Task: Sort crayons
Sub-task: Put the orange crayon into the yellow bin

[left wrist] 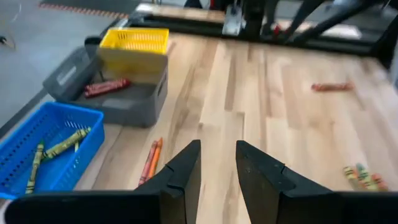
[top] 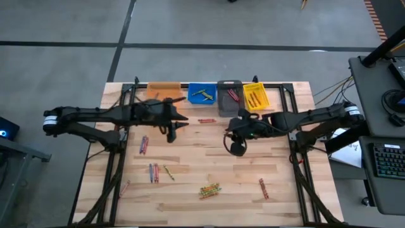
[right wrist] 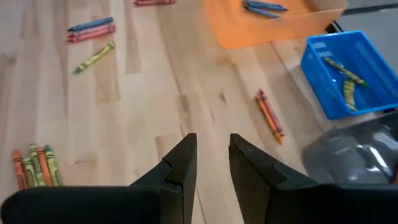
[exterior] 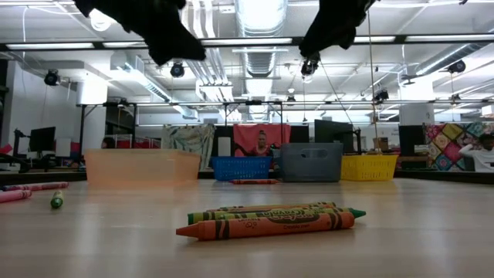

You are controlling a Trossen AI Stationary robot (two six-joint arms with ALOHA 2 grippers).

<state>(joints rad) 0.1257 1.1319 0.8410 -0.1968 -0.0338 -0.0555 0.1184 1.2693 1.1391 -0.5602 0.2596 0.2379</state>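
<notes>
Crayons lie scattered on the wooden table: a red-and-orange pair near the bins, a mixed cluster near the front, and others at the left and right. My left gripper hangs open above the table left of the red-and-orange pair, pointing toward the table's right. My right gripper hangs open on the other side of that pair, pointing left. Neither has anything between its fingers. The low view shows both grippers, left and right, well above the tabletop.
Four bins stand in a row along the far edge: orange with blue crayons, blue with green-yellow ones, grey with red ones, and yellow. Dark frame rails run along the table's sides.
</notes>
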